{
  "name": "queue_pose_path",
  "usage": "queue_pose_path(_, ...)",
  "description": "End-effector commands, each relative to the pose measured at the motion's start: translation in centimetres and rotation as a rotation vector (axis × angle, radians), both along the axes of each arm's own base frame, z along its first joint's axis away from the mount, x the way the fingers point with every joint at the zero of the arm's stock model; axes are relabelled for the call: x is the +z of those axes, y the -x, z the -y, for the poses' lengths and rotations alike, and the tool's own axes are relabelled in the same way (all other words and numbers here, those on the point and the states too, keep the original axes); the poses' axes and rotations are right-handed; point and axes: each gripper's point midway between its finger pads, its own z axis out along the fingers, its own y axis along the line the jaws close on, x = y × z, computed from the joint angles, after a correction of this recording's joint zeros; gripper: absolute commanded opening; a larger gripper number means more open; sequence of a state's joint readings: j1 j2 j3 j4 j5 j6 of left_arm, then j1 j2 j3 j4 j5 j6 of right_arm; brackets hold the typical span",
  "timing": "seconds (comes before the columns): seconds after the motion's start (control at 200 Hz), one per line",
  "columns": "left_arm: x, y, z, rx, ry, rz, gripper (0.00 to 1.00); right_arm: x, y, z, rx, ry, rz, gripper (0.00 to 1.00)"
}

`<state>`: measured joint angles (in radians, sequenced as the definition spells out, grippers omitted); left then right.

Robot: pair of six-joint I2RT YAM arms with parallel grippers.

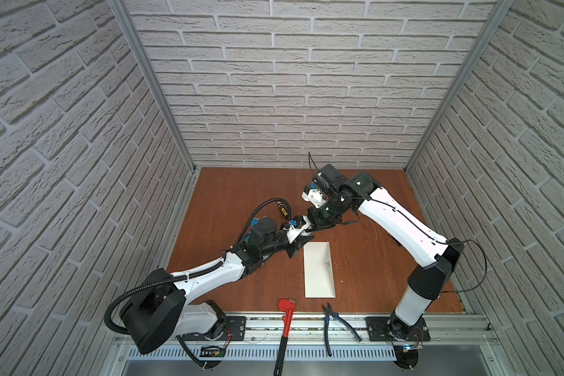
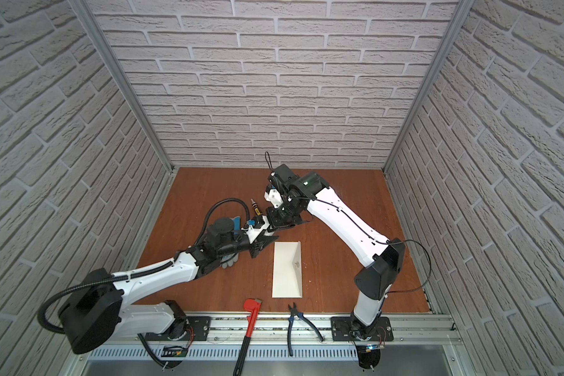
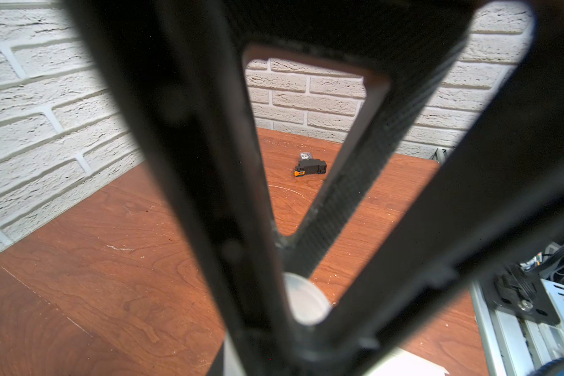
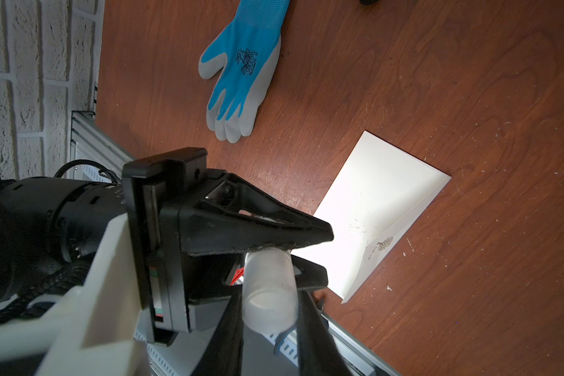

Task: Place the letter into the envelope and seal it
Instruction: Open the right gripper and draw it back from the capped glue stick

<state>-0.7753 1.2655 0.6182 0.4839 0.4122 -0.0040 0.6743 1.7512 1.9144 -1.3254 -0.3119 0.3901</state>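
In a top view, cream-white paper envelope point(image 1: 318, 270) lies flat on brown wooden worktop point(image 1: 241, 201), letter unseen; left wrist: frosted white plastic cylinder point(image 3: 306, 299); right wrist: my left end effector point(image 4: 310, 257) and right end effector point(image 4: 271, 306) both pinch it, presumably uncapping glue.

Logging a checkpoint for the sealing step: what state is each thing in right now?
envelope: flat on table, flap folded down
white cylinder: held off the table by both grippers
left gripper: shut on white cylinder
right gripper: shut on white cylinder
glove: lying flat
letter: not in sight
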Motion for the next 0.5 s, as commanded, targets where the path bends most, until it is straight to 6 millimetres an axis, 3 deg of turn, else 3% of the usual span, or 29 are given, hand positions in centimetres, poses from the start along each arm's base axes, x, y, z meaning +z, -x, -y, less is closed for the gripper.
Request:
queue_pose_path(0.0,10.4,1.4,1.3,-0.09,0.264,0.27,0.0,-0.5,0.1,-2.9,0.04,-0.066,-0.016,0.19)
queue_pose_path(0.495,9.6,1.3,1.0,-0.085,0.246,0.254,0.0,0.9,-0.3,-2.4,0.036,-0.069,0.015,0.29)
